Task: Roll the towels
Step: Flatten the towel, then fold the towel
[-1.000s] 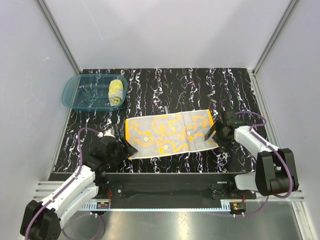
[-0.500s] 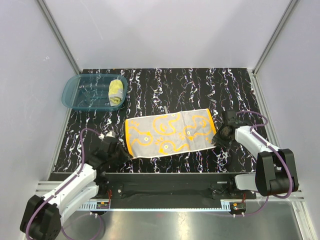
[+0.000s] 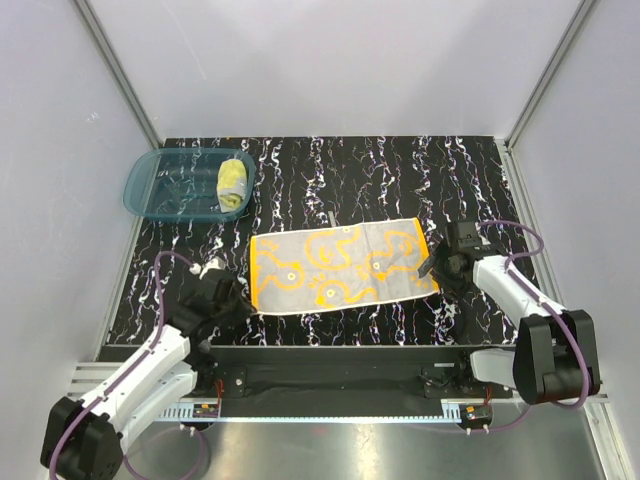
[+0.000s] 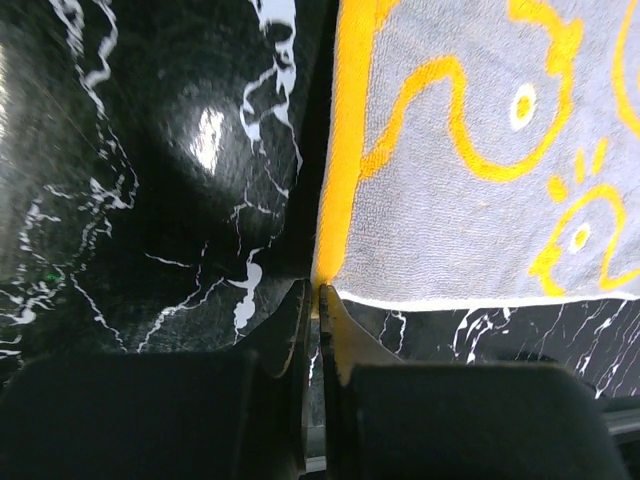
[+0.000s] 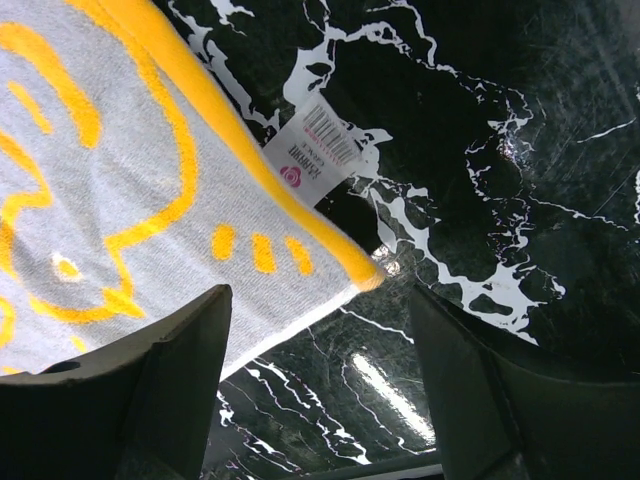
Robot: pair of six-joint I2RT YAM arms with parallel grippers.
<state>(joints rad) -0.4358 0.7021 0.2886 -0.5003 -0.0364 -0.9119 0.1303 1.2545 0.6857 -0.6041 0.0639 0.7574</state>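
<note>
While the orange towel (image 3: 340, 265) lies spread flat, grey side up, on the near middle of the worktop (image 3: 400, 170), no roll has begun on it. Pale yellow towel (image 3: 233, 184) sits rolled in the teal basin (image 3: 150, 185) at far left: 1 of 2 looks done. Left tool (image 4: 318, 300): closed together at the near-left corner; cloth nipped or not, cannot tell. Right tool (image 5: 320, 320): spread apart, straddling the near-right corner, gripping nothing
</note>
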